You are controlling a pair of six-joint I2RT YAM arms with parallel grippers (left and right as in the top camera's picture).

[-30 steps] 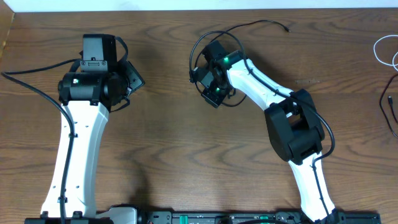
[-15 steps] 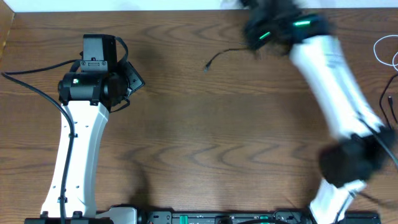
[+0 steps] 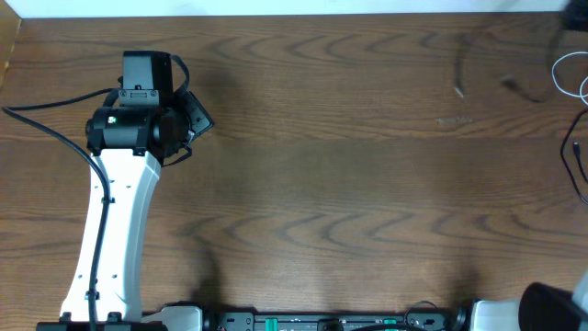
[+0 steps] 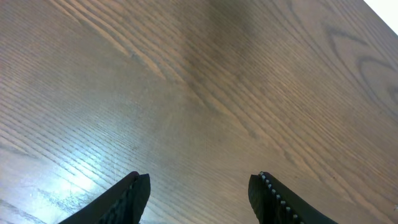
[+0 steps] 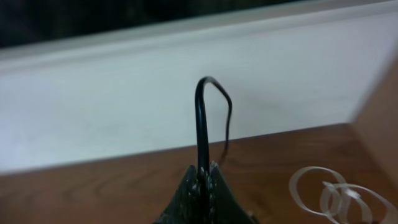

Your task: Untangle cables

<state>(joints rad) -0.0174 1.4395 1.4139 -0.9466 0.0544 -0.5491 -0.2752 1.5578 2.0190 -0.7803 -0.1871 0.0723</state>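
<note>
My right gripper (image 5: 204, 173) is shut on the black cable (image 5: 201, 118), which rises from the jaws and loops over in front of a white wall. The white cable (image 5: 329, 193) lies in loose loops on the table to the lower right of the jaws. It also shows at the right edge of the overhead view (image 3: 568, 78). In the overhead view the black cable is only a faint blurred streak (image 3: 459, 78), and the right gripper itself is out of frame. My left gripper (image 4: 199, 182) is open and empty over bare wood, at the far left in the overhead view (image 3: 197, 115).
A dark thin cord (image 3: 577, 165) runs along the right edge of the wooden table (image 3: 322, 184). The right arm's base (image 3: 551, 313) shows at the bottom right corner. A white wall (image 5: 186, 81) borders the table's far edge.
My right arm swung fast from the table's middle to the far right, out of the overhead view, carrying the black cable with it. The left arm has not moved.
</note>
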